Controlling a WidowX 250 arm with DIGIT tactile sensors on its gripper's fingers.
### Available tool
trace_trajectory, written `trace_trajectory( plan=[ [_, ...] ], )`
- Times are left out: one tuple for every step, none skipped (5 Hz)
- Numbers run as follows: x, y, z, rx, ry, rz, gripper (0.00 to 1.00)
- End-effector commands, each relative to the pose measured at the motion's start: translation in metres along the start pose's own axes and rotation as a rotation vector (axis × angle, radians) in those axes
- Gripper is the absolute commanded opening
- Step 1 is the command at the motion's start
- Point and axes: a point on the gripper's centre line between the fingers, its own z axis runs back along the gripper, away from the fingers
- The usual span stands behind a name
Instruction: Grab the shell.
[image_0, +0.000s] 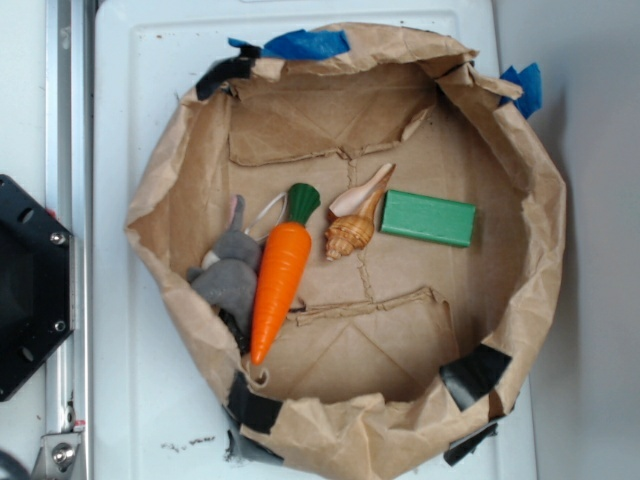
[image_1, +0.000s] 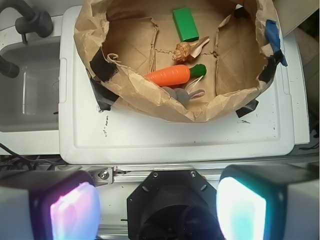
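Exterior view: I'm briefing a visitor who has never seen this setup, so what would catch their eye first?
Probably the crumpled brown paper basin on the white lid, patched with black and blue tape. Inside it, the bright orange carrot lies beside a grey plush rabbit. To the right of the carrot's green top lies the small shell, next to a green block.

From directly overhead, we look straight down into the brown paper basket (image_0: 165, 200), close enough that it nearly fills the exterior view. From the wrist, we look down from higher and farther back, past the gripper (image_1: 157, 210) at the bottom edge. Both views share the basket's floor and its contents.
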Motion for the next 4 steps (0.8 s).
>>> trace_trajectory(
  plan=[
    [0.0,0.0,0.0,0.0,0.0,0.0,1.0],
    [0.041,0.008,-0.009,0.023,-0.058,0.003,1.0],
    [0.076,0.017,-0.02,0.047,-0.108,-0.022,1.0],
    [0.091,0.022,-0.033,0.023,-0.111,-0.012,1.0]
  ],
)
